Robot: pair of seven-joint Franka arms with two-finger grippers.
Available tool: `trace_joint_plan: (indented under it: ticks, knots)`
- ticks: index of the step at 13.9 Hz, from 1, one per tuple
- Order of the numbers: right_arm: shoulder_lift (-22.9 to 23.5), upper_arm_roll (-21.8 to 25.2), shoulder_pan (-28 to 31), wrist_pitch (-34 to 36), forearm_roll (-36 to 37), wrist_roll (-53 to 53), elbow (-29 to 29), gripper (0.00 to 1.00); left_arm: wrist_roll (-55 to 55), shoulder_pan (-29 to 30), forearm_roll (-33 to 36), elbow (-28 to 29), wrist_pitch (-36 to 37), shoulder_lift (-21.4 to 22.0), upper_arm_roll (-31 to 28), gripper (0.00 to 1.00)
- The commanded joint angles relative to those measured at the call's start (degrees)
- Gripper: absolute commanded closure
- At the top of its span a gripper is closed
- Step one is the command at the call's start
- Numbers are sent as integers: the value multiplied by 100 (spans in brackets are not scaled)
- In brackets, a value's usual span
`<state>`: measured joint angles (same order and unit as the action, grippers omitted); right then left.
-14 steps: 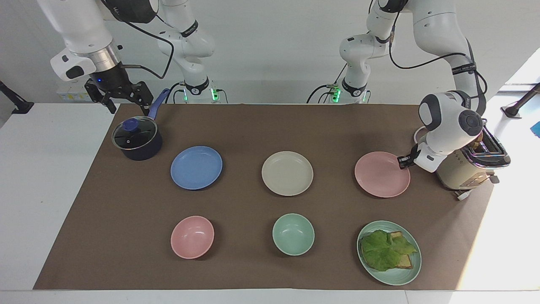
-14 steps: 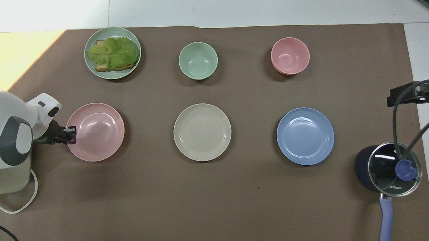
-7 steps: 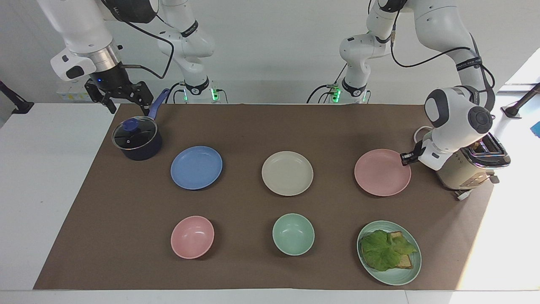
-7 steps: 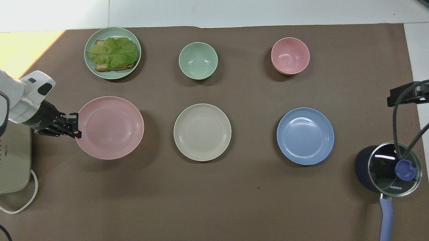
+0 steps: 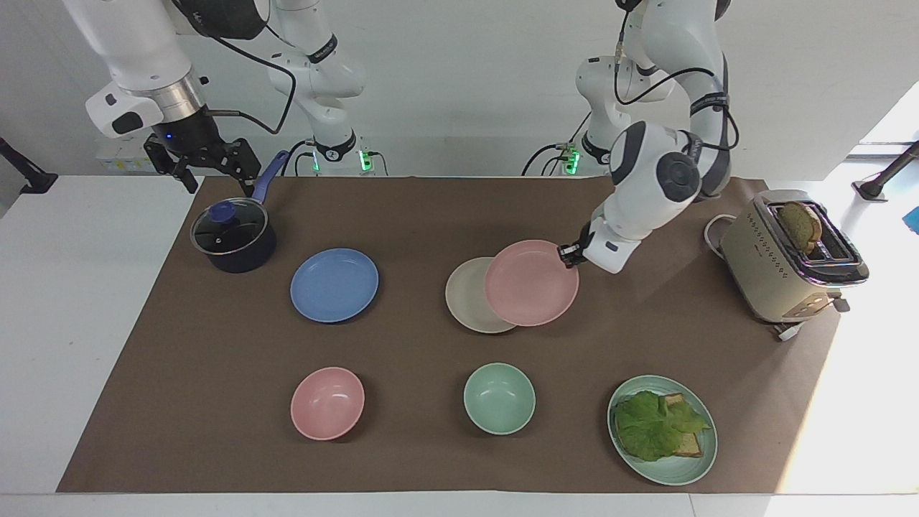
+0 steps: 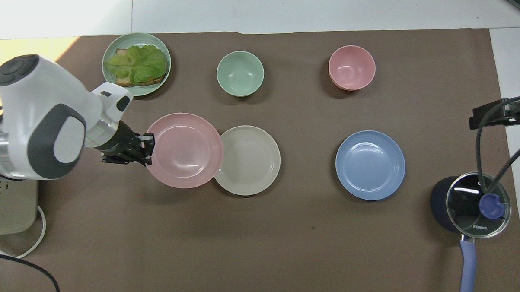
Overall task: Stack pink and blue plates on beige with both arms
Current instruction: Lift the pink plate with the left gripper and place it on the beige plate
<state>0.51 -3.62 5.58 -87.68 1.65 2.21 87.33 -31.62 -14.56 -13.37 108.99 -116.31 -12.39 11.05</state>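
Note:
My left gripper (image 5: 569, 253) (image 6: 149, 144) is shut on the rim of the pink plate (image 5: 530, 283) (image 6: 184, 150), which hangs in the air and overlaps the edge of the beige plate (image 5: 468, 296) (image 6: 251, 160) in the middle of the mat. The blue plate (image 5: 334, 285) (image 6: 370, 164) lies flat toward the right arm's end of the table. High above the saucepan (image 5: 232, 236) (image 6: 468, 204) my right gripper (image 5: 210, 166) waits with its fingers open and nothing in them.
A pink bowl (image 5: 327, 403), a green bowl (image 5: 499, 398) and a green plate with toast and lettuce (image 5: 662, 429) form the row farthest from the robots. A toaster (image 5: 788, 257) holding bread stands at the left arm's end.
My left gripper has lifted the pink plate off the mat and carried it from beside the toaster to over the beige plate's edge. The right arm has not moved.

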Motion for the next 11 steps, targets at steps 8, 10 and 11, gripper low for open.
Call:
trace_joint_plan:
  ticks: [8, 10, 11]
  knots:
    - [2, -8, 39, 93, 20, 61, -49, 0, 207, -31, 297, 405, -832, 61, -182, 0]
    - [2, -8, 39, 110, 20, 61, -49, 0, 585, 390, 895, 194, -649, 105, -182, 0]
    - [2, -8, 39, 110, 20, 52, -49, 0, 735, 549, 1097, -42, -343, 123, -191, 0]
